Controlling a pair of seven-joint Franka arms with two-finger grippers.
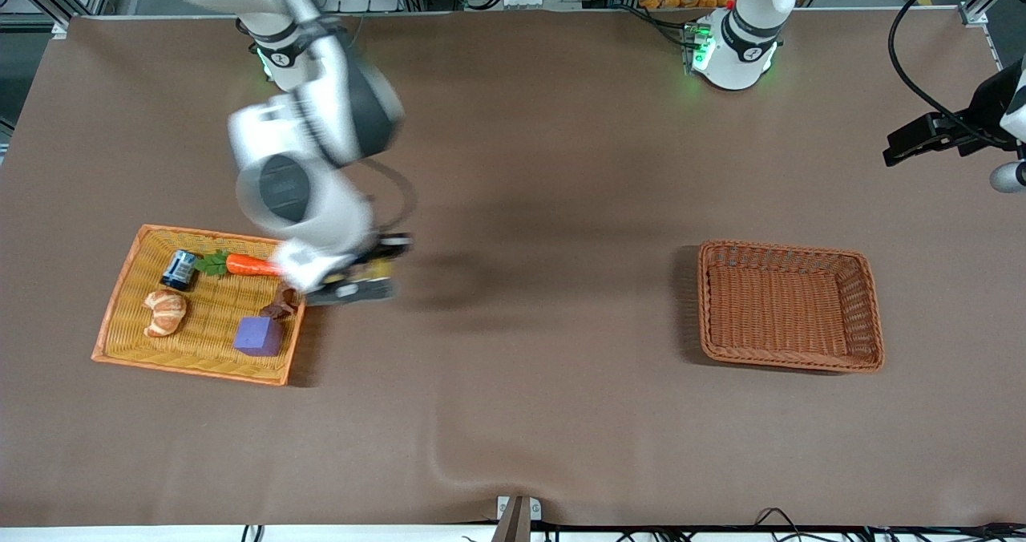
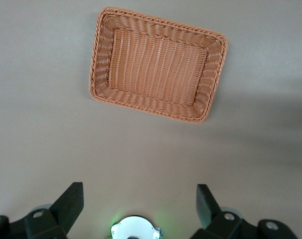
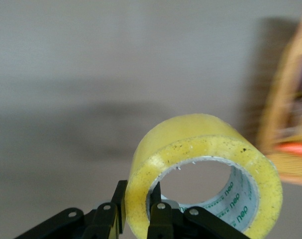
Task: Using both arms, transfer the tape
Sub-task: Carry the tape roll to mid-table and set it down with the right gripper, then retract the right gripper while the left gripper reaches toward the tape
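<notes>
The tape, a yellowish roll with a grey-white core, hangs in my right gripper. The jaws are shut on its wall, one finger outside the ring and one inside. In the front view the right gripper and the tape are blurred, in the air over the brown table just beside the orange tray. My left gripper waits high over the left arm's end of the table. It is open, its fingers wide apart with nothing between them.
The orange tray holds a can, a carrot, a croissant toy, a purple cube and a small brown piece. A brown wicker basket stands toward the left arm's end; the left wrist view shows the basket from above.
</notes>
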